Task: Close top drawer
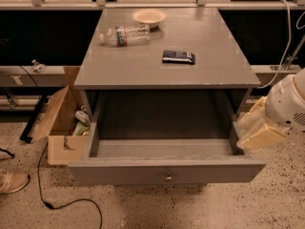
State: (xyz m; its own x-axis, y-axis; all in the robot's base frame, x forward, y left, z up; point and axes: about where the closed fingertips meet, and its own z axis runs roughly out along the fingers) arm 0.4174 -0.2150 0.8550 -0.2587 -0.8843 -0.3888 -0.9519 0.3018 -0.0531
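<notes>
Top drawer (119, 171) is sitting wide open under the counter (143, 68) bearing bottle (125, 34), bowl (148, 17) and dark case (178, 57); a box (57, 123) of clutter is standing left, the tool (261, 132) hovering beside the drawer's right wall, grip impossible to tell.

Top drawer (133, 171) open and empty, gripper (251, 130) just beside its right wall

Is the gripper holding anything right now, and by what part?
Nothing visibly held; the gripper sits beside the open top drawer's right side.
</notes>
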